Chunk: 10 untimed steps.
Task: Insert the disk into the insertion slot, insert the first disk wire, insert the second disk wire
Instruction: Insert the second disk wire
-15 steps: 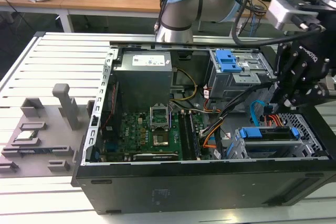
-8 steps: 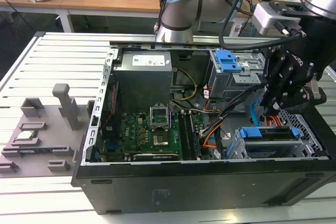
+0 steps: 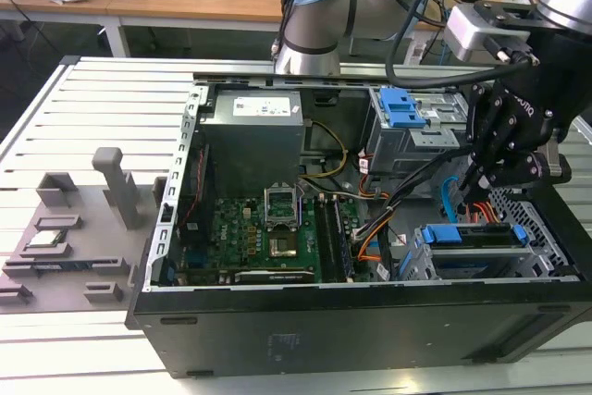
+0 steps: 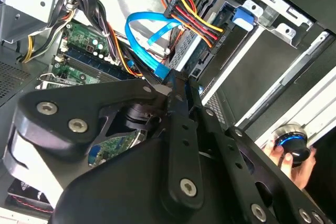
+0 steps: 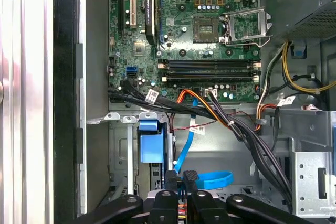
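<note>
The disk (image 3: 472, 236), in its blue carrier, lies inside the insertion slot (image 3: 548, 228), a perforated silver cage at the exterior view's right. My gripper (image 3: 476, 187) hangs just above the disk's rear end. In the second wrist view the first disk wire (image 4: 197, 22), an orange, red and black bundle, runs to the disk's edge (image 4: 210, 66). The second disk wire (image 4: 142, 35) loops in light blue and ends at my fingertips (image 4: 177, 85). In the first wrist view this blue cable (image 5: 184, 150) drops between the fingers of my gripper (image 5: 181, 178), which is shut on its end.
The grey cage with a blue latch (image 3: 402, 108) stands behind my gripper. The power supply (image 3: 254, 127) and motherboard (image 3: 268, 228) take up the case's left half in the exterior view. Black cable bundles (image 5: 247, 135) cross beside the slot. A hand (image 4: 289, 153) rests on a round knob. A grey fixture (image 3: 65, 228) lies on the table.
</note>
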{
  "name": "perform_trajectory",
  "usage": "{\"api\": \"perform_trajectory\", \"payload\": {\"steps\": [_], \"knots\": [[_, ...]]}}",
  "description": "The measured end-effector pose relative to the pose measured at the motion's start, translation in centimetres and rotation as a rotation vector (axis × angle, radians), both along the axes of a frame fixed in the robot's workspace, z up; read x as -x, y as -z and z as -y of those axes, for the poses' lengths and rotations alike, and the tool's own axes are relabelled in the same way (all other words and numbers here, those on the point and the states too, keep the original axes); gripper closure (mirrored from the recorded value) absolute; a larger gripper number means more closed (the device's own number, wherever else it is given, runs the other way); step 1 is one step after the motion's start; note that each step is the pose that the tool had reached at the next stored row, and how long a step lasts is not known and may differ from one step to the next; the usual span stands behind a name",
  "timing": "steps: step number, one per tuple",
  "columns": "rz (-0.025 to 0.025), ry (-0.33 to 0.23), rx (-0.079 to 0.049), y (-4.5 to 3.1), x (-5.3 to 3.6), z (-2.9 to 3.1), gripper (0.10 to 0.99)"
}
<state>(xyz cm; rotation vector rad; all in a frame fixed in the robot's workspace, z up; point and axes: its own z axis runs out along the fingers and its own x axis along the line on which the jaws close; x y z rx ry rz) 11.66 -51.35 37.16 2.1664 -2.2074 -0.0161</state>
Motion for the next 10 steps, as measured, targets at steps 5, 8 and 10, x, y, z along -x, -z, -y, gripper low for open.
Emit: {"api": "perform_trajectory", "payload": {"steps": [5,8,10], "knots": [[0.0,0.0,0.0,0.01,-0.09,0.06,0.925],[-0.0001,0.0,0.0,0.06,-0.6,0.17,0.925],[-0.0001,0.0,0.0,0.15,-0.76,0.36,0.925]]}}
